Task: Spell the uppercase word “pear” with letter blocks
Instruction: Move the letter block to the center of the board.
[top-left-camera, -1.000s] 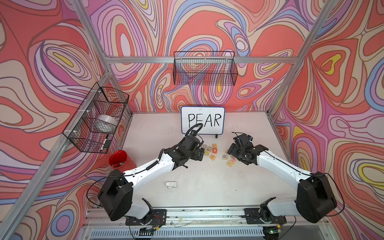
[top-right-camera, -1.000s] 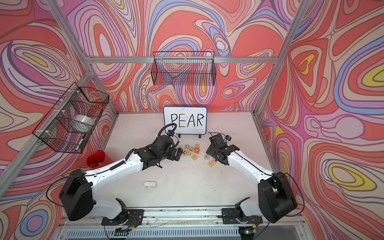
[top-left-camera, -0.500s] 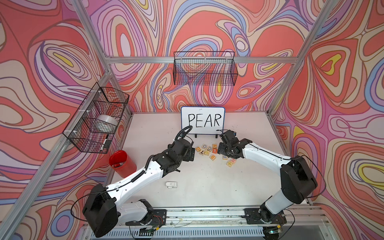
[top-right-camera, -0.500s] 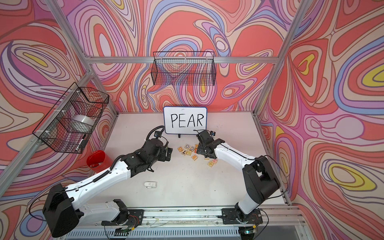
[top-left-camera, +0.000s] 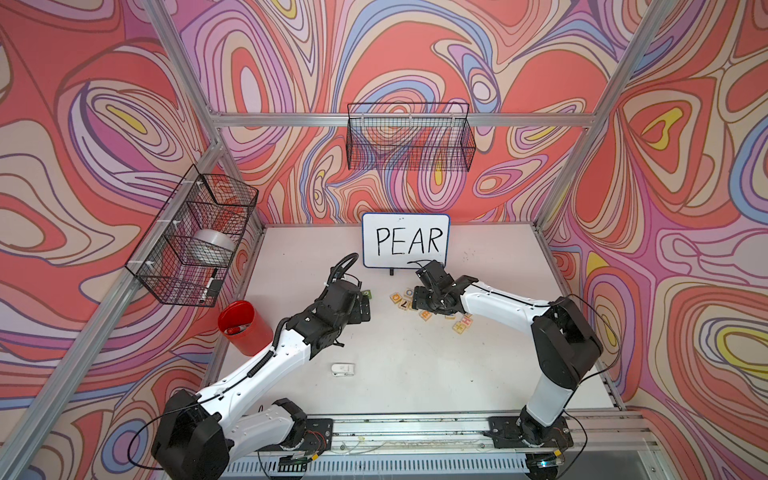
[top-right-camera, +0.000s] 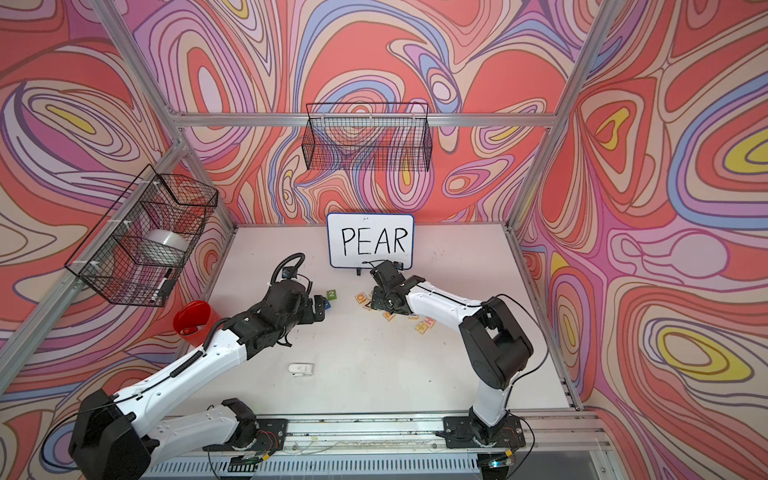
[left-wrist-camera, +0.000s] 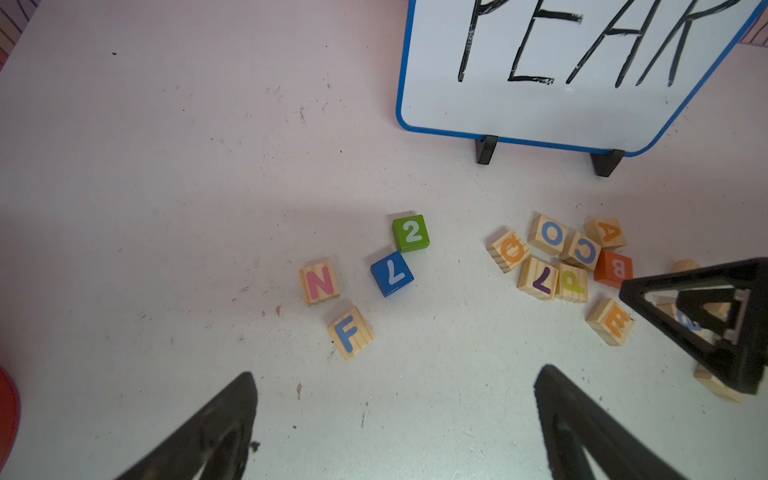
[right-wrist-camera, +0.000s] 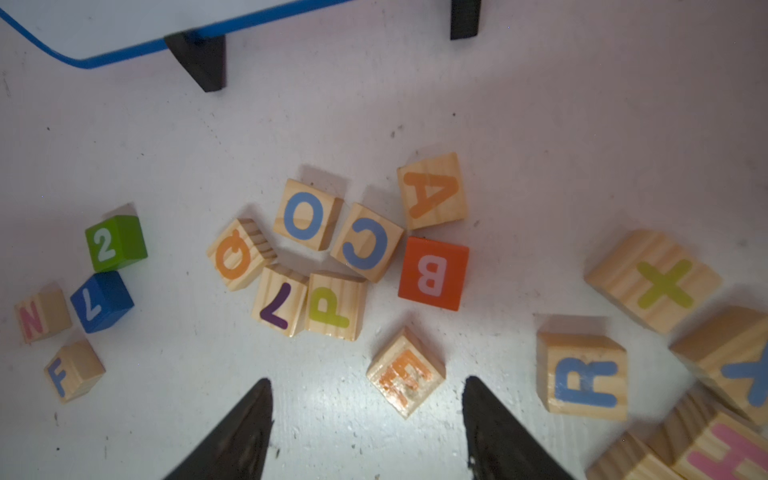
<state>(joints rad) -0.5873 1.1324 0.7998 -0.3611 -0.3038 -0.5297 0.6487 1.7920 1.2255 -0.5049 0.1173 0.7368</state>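
A: From above, spot right gripper over the heap before the board; finger gap impossible to tell here. Swung inward from the outer blocks since a second ago.

B: And left gripper?

A: Backed off from the heap meanwhile, now near the green cube.

B: Through left wrist: fingers spread wide, pinching nothing.

A: Through right wrist: fingers spread too, framing E, not touching. Find P wedged mid-heap, A beyond it, R just beside E.

B: Hazards?

A: Could twist E or squirt it out if closed now, given its corner-on pose. Could clip R or shove P deeper if lowered off-centre.
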